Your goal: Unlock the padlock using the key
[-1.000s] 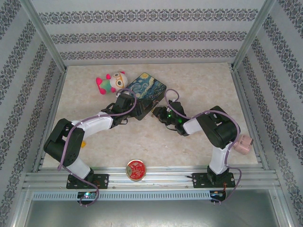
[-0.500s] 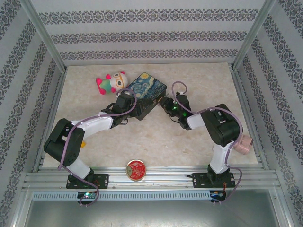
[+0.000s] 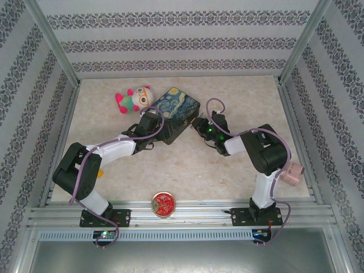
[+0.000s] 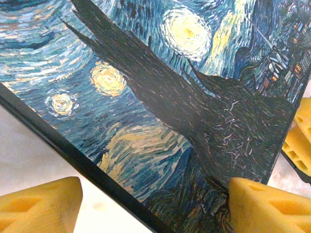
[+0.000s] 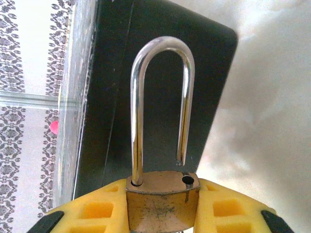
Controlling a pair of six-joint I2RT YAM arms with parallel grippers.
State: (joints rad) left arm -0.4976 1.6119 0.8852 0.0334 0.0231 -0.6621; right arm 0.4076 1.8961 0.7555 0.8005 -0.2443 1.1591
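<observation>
While facing the dark side of the Starry Night box (image 5: 214, 73), grasps the brass padlock (image 5: 162, 194) by its body between the right gripper (image 5: 163, 211) pads, shackle (image 5: 137, 121) upright, one leg lifted out of its hole. Spreads the left gripper (image 4: 155, 206) released over the box's painted lid edge.

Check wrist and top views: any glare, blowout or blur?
Right wrist: padlock sharp, glare streaks along its shackle, table washed out pale. Left wrist: painted box crisp, table corner blown out. Top external: even light, soft shadows, no blur.
</observation>
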